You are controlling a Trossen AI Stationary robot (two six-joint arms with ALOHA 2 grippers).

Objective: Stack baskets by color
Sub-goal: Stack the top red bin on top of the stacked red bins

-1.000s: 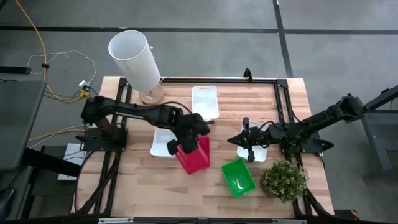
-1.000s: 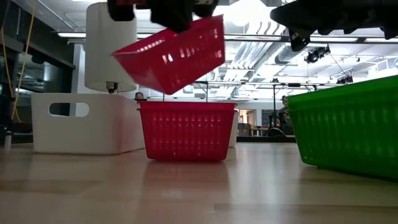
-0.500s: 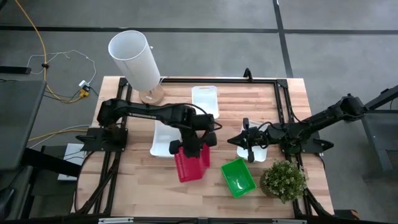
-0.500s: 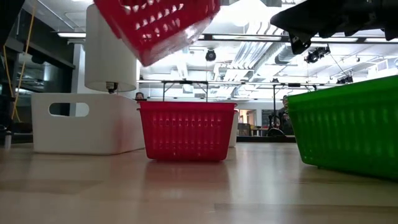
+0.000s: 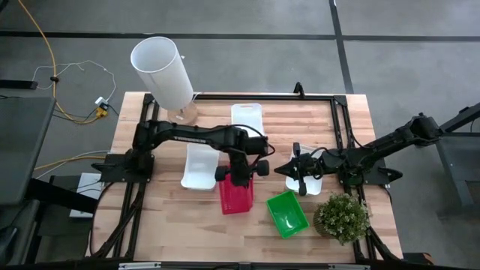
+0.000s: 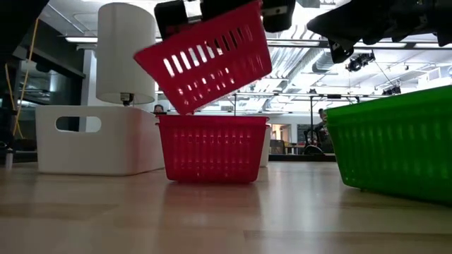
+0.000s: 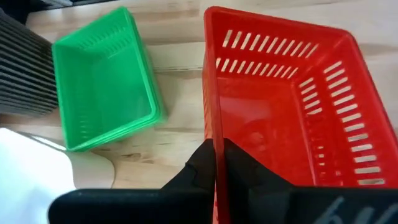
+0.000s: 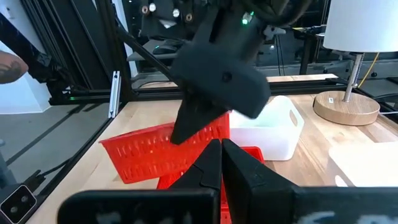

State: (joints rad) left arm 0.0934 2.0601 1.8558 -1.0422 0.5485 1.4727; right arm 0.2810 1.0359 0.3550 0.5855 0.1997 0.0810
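One red basket point(image 6: 208, 60) lowered — left gripper point(image 7: 219, 163) | over second red basket point(image 6: 212, 148)

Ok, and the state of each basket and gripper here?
Held red basket: lifted, tilted, above the other red one.
Red basket on the table: upright.
Green basket: upright, empty.
Left gripper: shut on held red basket's wall.
Right gripper: shut, empty.

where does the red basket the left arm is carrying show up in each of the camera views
High view: red basket at centre, under the left hand.
Low view: tilted in the air at the top, above a second red basket on the table.
Left wrist view: fills the right half.
Right wrist view: tilted, centre left.
Shared landmark: the green basket, missing only from the right wrist view.
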